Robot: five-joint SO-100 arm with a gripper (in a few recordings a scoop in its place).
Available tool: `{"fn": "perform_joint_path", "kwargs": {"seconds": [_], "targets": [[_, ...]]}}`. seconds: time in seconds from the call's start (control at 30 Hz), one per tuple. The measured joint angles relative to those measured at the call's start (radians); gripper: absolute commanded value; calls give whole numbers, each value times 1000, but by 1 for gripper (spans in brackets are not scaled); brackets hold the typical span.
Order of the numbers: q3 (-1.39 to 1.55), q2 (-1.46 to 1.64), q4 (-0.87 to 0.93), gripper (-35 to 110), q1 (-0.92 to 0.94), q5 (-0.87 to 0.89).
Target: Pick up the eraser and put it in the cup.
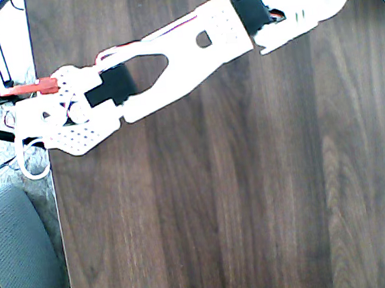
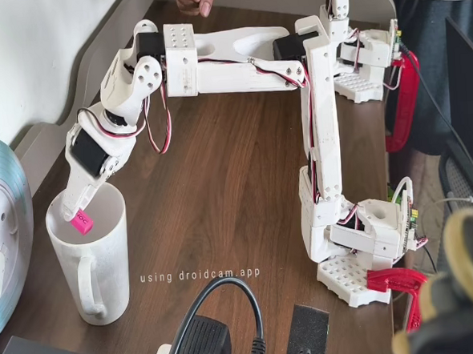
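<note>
In the fixed view the white gripper [image 2: 80, 217] is clamped on the eraser [image 2: 82, 225], holding it just inside the mouth of the cup [image 2: 98, 274]. The cup stands on the dark wooden table [image 2: 222, 202], its handle towards the camera

Cup [image 2: 93, 258] mouth open below gripper [image 2: 80, 212]; table [image 2: 223, 218] not bare.

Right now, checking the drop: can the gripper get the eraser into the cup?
Probably yes: the gripper, shut on the eraser, is over the cup's open mouth, with nothing in between.
</note>
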Motion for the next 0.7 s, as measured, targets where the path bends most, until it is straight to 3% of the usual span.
{"fn": "perform_joint_path", "kwargs": {"seconds": [0.23, 0.3, 0.4, 0.7], "targets": [[0, 2, 0, 18, 2, 0], [0, 2, 0, 2, 2, 0], [0, 35, 0, 0, 3, 11], [25, 394, 150, 0, 74, 230]]}}
